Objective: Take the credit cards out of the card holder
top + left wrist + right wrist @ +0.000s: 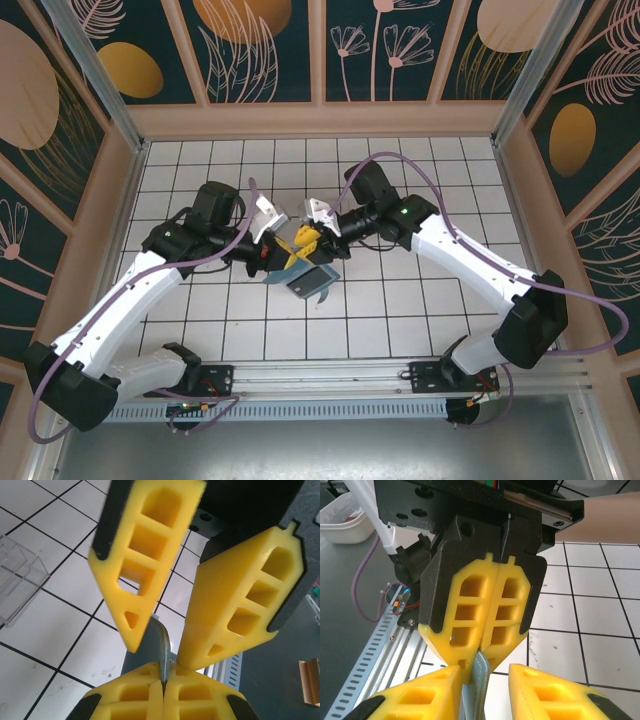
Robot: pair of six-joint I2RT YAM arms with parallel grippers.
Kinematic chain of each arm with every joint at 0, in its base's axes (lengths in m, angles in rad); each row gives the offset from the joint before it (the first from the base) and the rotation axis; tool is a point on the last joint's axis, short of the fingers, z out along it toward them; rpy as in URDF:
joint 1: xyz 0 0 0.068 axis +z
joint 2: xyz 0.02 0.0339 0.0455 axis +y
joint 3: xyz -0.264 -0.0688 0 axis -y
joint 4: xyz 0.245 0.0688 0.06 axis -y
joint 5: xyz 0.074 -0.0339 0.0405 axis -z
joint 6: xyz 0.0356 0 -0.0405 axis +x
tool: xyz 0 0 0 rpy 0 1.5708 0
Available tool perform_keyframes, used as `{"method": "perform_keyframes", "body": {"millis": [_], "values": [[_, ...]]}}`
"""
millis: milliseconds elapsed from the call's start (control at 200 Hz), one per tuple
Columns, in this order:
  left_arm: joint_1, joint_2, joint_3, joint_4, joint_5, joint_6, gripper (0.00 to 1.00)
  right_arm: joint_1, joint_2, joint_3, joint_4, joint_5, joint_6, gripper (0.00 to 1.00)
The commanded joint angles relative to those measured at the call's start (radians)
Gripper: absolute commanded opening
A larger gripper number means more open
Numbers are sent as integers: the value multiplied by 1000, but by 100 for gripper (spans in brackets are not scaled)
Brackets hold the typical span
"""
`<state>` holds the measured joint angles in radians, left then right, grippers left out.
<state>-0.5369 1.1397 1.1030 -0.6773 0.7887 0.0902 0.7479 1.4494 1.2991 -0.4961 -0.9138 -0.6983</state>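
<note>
Top external view places the card holder at table centre between the arms: left gripper pinches its edge fully closed, right gripper straddles it with fingers apart, and credit cards apparently remain inside.

You're working over a white tiled table walled by dark panels painted with pale flowers and orange discs, with a metal rail along its near edge. In your left wrist view a clear stand sits on the tiles at the left (slotted, see-through). In your right wrist view a white tub rests on the grey surface beside the rail.
</note>
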Motion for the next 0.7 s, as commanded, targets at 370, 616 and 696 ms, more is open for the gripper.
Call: {"method": "perform_keyframes", "body": {"millis": [370,616,696], "values": [[-3,-6,75,33,29,46,0,18,17,8,-115,-21,-25,16],[-2,-33,70,135,-89,-44,37,17,-48,-152,96,8,201,1],[-2,-68,40,229,-142,-113,47,18,-95,-268,265,18,348,0]]}}
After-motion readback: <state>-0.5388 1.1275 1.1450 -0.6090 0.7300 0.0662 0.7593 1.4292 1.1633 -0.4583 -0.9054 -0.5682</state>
